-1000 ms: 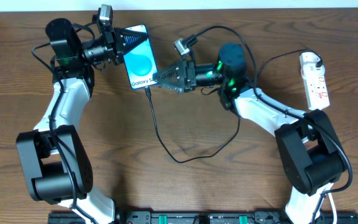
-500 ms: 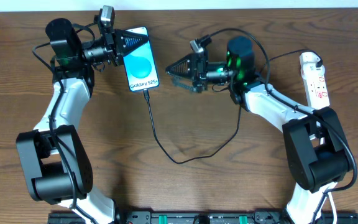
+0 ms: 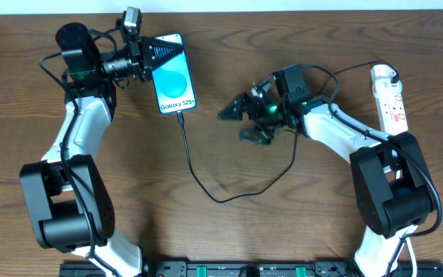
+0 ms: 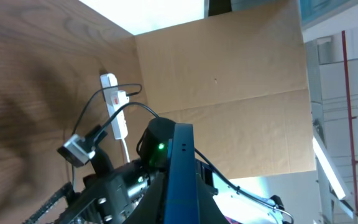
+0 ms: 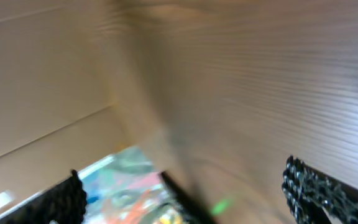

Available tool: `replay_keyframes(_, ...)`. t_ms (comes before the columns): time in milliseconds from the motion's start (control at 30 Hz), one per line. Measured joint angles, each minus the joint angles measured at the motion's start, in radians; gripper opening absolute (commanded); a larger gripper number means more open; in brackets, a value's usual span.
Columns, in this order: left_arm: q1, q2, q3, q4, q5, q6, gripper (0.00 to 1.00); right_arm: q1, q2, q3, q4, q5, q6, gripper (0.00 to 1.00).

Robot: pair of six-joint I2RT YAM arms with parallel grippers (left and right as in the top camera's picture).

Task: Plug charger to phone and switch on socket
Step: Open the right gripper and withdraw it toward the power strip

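**Phone Clamped, Charger at Its Edge, Right Claw Empty**

Found the phone held screen-up above the wooden table, toward the far left, with a lit blue display. Saw the left gripper closed on the phone's far end. Confirmed this from the left wrist view, with the phone edge-on between the jaws.

Traced the charger from its tip at the phone's near edge, down in a wide loop across the table, then up toward the right arm. Could not judge the depth of the tip in the port from overhead. Lost the cable behind that arm, then picked up a thin black lead arcing to the far end of the socket.

Located the socket at the table's far right, well apart from the phone. Could not read the switch position.

Spotted the right gripper between phone and socket, tilted on its side, spread wide and holding nothing. Checked the blurred right wrist view and found the fingers at opposite edges, with wood and a colourful patch between them.
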Motion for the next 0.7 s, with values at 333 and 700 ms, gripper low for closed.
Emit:
replay_keyframes(333,0.0,0.0,-0.052,-0.002,0.001,0.029,0.07,0.0,-0.019,0.0,-0.172,0.252,-0.098,0.99)
replay_keyframes(700,-0.035,0.0,-0.117,-0.001,-0.007,0.097,0.07,0.0,-0.217,0.0,-0.313,0.545,-0.116,0.99)
